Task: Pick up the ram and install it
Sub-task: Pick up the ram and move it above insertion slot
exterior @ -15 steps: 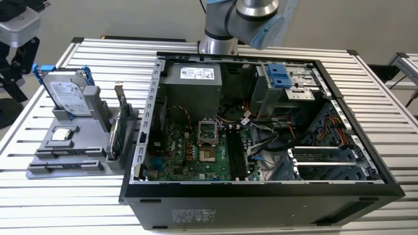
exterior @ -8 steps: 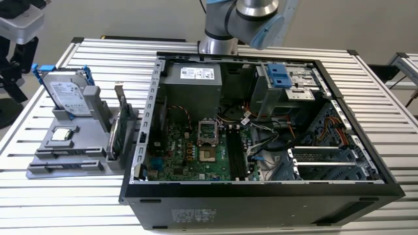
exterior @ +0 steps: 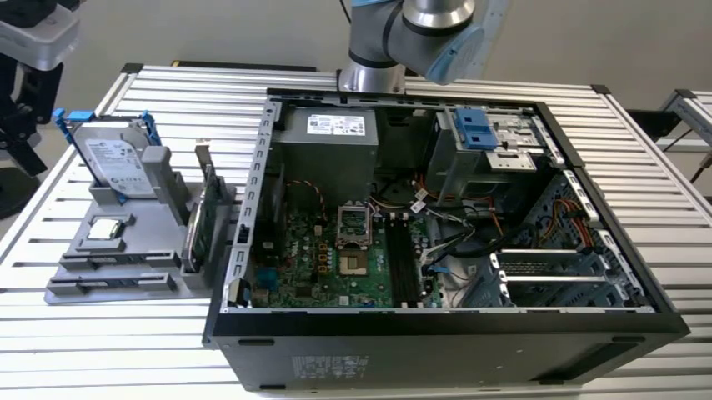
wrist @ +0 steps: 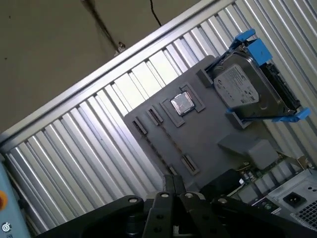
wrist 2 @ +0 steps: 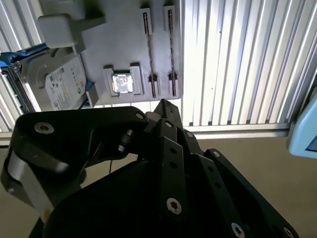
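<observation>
We start with the ram, and where it sits I cannot tell. The long dark memory slots (exterior: 403,262) run down the motherboard (exterior: 323,262), just to the exterior view's right of the CPU socket (exterior: 353,223), inside the open computer case (exterior: 445,342). Whether a stick stands in them cannot be made out.

Over on the exterior view's left, the gray holder (exterior: 112,271) lies on the slatted table (exterior: 189,92). It carries the silver hard drive (exterior: 117,162) in its blue frame, a square processor chip (exterior: 103,229), and the green expansion card (exterior: 200,229) standing on edge just beside the case. In the second wrist view the holder's two long narrow slots (wrist 2: 147,49) run side by side, next to the chip's seat.

Now the arm (exterior: 401,37). Its base stands at the top middle of the exterior view, behind the case's far wall, with a silver joint and a pale blue cap.

And the gripper (wrist: 172,182): in the first wrist view its black fingers are pressed together, tips meeting, high over the holder and touching none of it. In the second wrist view its black linkages run to a single tip near the holder's edge.
</observation>
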### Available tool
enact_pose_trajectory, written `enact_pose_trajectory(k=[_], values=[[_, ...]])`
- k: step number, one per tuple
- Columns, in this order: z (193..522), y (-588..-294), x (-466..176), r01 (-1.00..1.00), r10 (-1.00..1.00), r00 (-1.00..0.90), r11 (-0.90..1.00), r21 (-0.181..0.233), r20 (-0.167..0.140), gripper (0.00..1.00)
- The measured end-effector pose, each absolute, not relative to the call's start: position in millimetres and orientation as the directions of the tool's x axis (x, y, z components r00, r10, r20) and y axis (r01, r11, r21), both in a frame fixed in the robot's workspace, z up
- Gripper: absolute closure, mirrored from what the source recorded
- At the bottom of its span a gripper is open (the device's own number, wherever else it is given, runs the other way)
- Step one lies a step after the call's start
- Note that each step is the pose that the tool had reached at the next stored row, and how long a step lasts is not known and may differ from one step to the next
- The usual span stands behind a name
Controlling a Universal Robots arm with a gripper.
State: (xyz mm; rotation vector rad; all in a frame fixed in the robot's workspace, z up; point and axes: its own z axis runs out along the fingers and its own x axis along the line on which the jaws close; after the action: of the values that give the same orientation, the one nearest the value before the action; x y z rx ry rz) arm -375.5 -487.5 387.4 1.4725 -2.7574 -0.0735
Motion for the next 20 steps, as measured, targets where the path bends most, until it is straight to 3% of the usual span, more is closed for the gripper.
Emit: enact_pose_trajectory(k=[20], values=[[387.1,-487.5,-375.5,-0.891,-0.892,-0.451,0.451,0.048,-0.009,1.0]])
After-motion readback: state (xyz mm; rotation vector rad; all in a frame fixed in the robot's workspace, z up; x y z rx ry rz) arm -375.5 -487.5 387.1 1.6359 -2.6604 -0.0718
